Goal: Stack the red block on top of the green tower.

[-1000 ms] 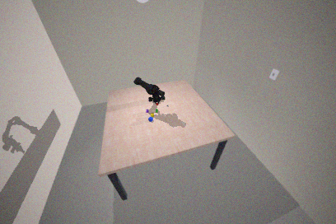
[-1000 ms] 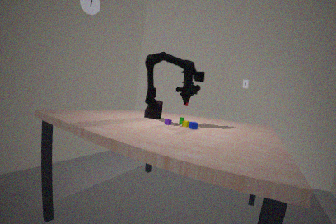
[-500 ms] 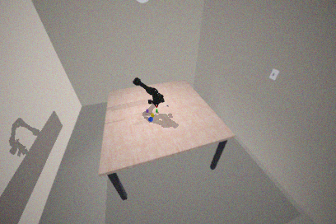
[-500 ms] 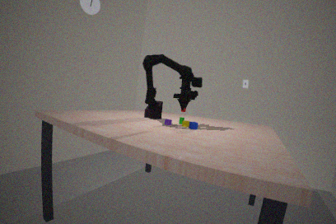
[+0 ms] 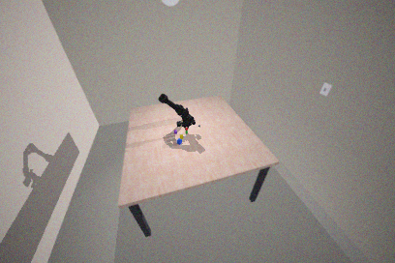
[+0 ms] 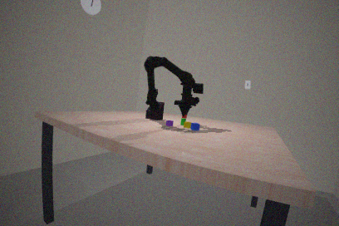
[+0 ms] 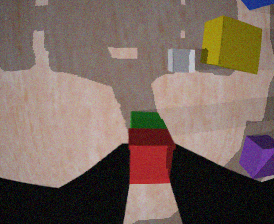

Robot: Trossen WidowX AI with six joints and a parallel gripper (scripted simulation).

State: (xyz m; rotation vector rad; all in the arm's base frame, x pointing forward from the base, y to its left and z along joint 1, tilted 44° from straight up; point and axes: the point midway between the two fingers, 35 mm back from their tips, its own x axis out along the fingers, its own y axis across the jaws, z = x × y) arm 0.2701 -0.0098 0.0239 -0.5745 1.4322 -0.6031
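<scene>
Though shadowed, pale tabletop (image 5: 160, 175) (image 6: 216, 154) (image 7: 58, 110), grey walls (image 5: 295, 40) (image 6: 216, 22).

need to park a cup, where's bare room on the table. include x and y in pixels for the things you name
Wide stretches between the blue block (image 5: 179, 141) (image 6: 195, 126) and the table's (image 5: 145, 180) (image 6: 249, 159) near edge look free. It's crowded around the green tower (image 5: 187, 132) (image 6: 183, 122) (image 7: 147, 120), under the end effector (image 5: 187, 129) (image 6: 184, 117) (image 7: 148, 151), beside the yellow block (image 5: 181, 136) (image 6: 188, 125) (image 7: 233, 45).

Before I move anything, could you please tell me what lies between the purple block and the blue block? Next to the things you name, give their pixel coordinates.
The yellow block (image 5: 181, 136) (image 6: 188, 125) (image 7: 233, 45) lies between them, nearer the blue one (image 5: 179, 141) (image 6: 195, 126) (image 7: 259, 3), as the exterior view shows.
</scene>
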